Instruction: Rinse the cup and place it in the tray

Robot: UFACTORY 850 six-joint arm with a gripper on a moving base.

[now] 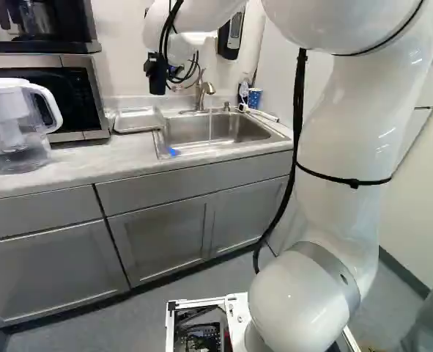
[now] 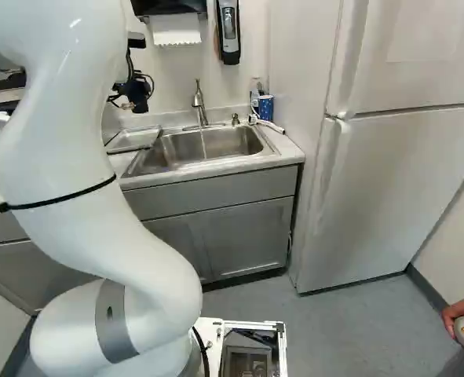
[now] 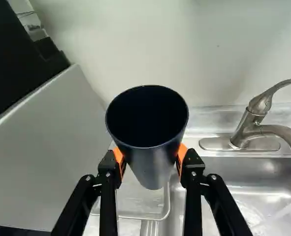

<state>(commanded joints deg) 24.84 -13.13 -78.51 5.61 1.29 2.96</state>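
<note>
While the black claw (image 1: 157,75) grips a dark cup (image 3: 149,162) between its orange pads (image 3: 182,153), a metal tray (image 3: 135,205) lies below, beside the sink (image 3: 221,169), where water (image 3: 283,210) runs from the faucet (image 3: 247,129) off to one side, with a pale wall (image 3: 150,44) farther ahead.

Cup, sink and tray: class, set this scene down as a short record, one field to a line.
held item: dark cup
held by: pincer, closed on the cup's two sides
cup's mouth: facing the wrist camera
faucet: running, water falling into the sink
cup and water: apart
tray: on the counter, beside the sink
cup in tray: not yet
rinsed: cannot tell
</note>
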